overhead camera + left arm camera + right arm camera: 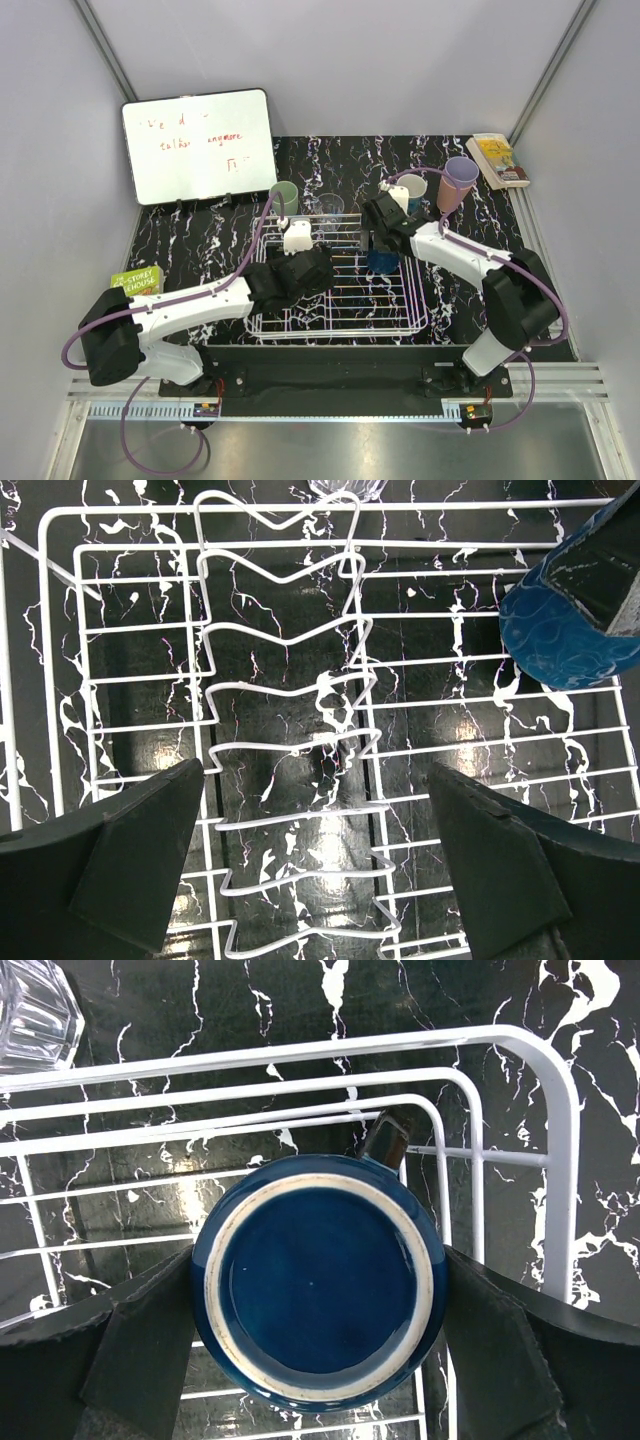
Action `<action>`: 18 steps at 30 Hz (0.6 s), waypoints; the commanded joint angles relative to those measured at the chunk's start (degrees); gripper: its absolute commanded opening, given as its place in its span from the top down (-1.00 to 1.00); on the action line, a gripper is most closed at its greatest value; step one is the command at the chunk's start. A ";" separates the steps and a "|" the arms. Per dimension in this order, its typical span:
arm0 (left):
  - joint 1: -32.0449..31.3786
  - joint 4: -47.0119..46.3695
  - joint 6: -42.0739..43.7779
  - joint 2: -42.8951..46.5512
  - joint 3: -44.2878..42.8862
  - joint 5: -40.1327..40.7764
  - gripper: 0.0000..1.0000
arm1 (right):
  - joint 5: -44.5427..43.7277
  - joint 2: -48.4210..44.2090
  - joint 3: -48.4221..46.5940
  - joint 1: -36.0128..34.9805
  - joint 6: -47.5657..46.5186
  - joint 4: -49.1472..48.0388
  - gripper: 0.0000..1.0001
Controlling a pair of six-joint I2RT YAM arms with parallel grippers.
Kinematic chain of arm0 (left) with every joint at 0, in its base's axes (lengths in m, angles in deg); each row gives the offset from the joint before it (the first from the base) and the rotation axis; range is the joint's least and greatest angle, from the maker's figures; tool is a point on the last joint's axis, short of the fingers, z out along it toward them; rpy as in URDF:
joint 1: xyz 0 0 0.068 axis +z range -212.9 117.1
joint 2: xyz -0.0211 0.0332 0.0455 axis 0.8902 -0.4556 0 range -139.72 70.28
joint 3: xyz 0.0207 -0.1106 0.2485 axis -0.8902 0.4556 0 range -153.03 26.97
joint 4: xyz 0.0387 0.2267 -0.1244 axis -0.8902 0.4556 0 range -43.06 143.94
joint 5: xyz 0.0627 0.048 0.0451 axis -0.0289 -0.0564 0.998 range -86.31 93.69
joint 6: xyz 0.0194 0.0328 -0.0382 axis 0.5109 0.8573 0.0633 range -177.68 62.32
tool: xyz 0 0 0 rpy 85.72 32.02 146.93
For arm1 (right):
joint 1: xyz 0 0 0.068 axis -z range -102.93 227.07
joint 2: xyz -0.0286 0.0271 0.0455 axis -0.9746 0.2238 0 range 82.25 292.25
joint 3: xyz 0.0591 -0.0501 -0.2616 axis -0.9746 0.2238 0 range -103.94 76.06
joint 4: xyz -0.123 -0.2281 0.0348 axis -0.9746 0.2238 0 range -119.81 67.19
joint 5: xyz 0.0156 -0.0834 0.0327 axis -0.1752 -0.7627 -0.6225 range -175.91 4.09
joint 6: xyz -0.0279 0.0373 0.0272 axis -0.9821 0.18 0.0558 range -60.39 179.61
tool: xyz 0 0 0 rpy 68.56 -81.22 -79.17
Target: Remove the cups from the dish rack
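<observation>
The dark blue cup [320, 1280] stands upside down in the right end of the white wire dish rack [556, 1090]. My right gripper [318, 1305] straddles it, with a finger pressed against each side. The top view shows that gripper [381, 243] over the blue cup [381, 260]. My left gripper [320, 850] hangs open above bare rack wires [280, 680], with the blue cup [565, 630] off to its right. Behind the rack [415, 322] stand a pale green cup [284, 198], a clear glass [331, 208], a teal cup [415, 190], and a lavender cup [461, 172] nested on a salmon pink one [447, 198].
A whiteboard [200, 145] leans at the back left. A book [498, 160] lies at the back right corner, and a green book [138, 282] sits at the left edge. The clear glass [35, 1010] stands just outside the rack's far rim.
</observation>
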 commanded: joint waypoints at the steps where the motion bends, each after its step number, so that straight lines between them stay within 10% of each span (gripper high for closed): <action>1: 0.21 -1.84 -1.17 0.77 0.44 -0.21 -0.98 | 6.18 4.11 5.24 0.77 1.90 0.31 0.24; 5: 0.21 -1.93 -1.25 0.86 0.44 -0.21 -0.98 | 5.74 0.08 6.47 0.68 2.51 0.83 1.00; 18: 0.21 -1.93 0.15 0.69 -1.40 0.49 -0.98 | 3.10 -15.22 1.03 0.51 1.46 7.86 1.00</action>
